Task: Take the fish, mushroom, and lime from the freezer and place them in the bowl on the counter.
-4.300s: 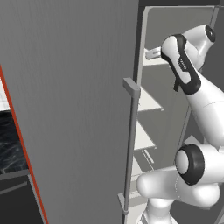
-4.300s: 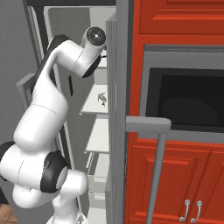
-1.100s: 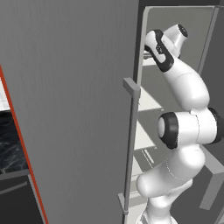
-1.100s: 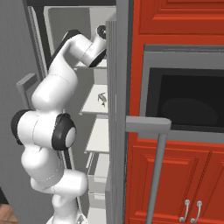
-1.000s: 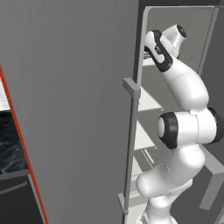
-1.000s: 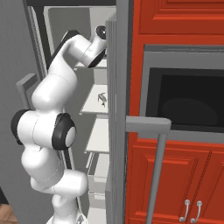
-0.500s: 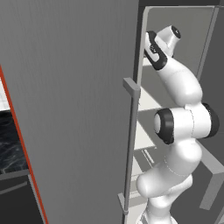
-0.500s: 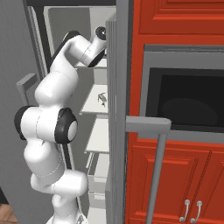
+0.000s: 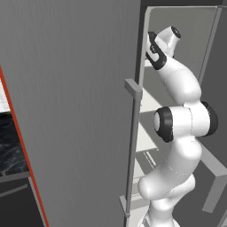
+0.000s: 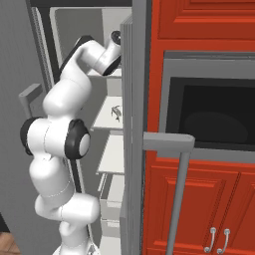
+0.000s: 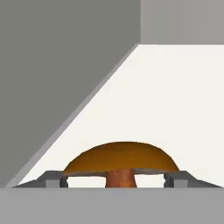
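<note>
Mushroom (image 11: 121,158) sat on the pale upper shelf (image 11: 175,100) inside the freezer (image 9: 75,111), right btwn the gripper (image 11: 118,180) tips, w/ jaws apart either side of its cap (touching it or not, I couldn't tell), arm (image 10: 64,99) reaching in thru the open door.

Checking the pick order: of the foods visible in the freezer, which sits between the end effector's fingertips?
The mushroom, orange-brown cap on the pale upper shelf; the fish lies a shelf lower.
</note>
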You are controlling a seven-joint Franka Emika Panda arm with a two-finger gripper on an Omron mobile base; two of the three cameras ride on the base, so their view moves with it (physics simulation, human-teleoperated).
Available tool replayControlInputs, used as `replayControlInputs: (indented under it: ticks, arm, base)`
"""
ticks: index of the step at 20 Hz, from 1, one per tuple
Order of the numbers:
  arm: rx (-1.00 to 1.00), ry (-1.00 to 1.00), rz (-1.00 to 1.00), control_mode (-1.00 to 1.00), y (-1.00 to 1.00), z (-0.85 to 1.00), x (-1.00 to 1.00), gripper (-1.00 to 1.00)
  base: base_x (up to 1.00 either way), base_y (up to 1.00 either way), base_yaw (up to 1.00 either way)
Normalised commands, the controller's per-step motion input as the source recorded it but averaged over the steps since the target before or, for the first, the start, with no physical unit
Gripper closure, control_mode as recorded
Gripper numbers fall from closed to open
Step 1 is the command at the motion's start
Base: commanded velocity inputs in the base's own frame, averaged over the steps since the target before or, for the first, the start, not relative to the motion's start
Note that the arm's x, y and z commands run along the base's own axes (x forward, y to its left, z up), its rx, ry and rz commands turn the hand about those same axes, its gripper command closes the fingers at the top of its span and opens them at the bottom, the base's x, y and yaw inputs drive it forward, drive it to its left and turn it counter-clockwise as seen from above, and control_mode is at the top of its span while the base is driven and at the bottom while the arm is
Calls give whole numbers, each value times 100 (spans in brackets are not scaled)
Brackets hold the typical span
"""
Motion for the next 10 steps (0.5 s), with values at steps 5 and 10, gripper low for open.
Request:
replayControlInputs:
  ticks: [5, 10]
  arm:
    - [0, 5, 2, -100, -3, -50, 0, 100]
    - [0, 2, 3, -100, 0, -73, -10, 100]
  base:
    - [0, 0, 0]
    - [0, 0, 0]
